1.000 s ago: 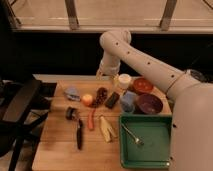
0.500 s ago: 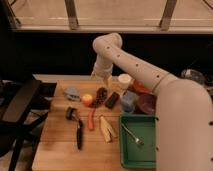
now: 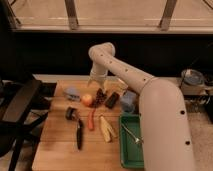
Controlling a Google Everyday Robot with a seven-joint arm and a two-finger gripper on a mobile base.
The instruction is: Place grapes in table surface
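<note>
At this moment your gripper point(image 3: 97, 85) hung straight down over the back of the table point(image 3: 55, 150), right above the grapes point(image 3: 100, 96), so close that the two seemed to meet. Whether it was clamped on them or had nothing in its hold, you could not tell from this view. The grapes sat low, at or just off the boards, squeezed between the orange point(image 3: 87, 99) on one side and the black block point(image 3: 111, 100) on the other, each just beside them. That crowding was your main risk: a move down or away that ran off-line could have nudged the orange, which looked ready to roll, or pushed the block toward the blue cup point(image 3: 127, 102) beyond it. If the bunch was held, a release from above the wood could have let it tumble against a neighbour. If the hold was only partial, loose berries might have dragged up with the gripper. The green tray point(image 3: 131, 156) lay well apart near the front, so a landing there seemed unlikely. The grapes showed as a small, long, dark reddish-purple cluster, bumpy in outline and about as long as the block, its far end partly hidden by the gripper.
</note>
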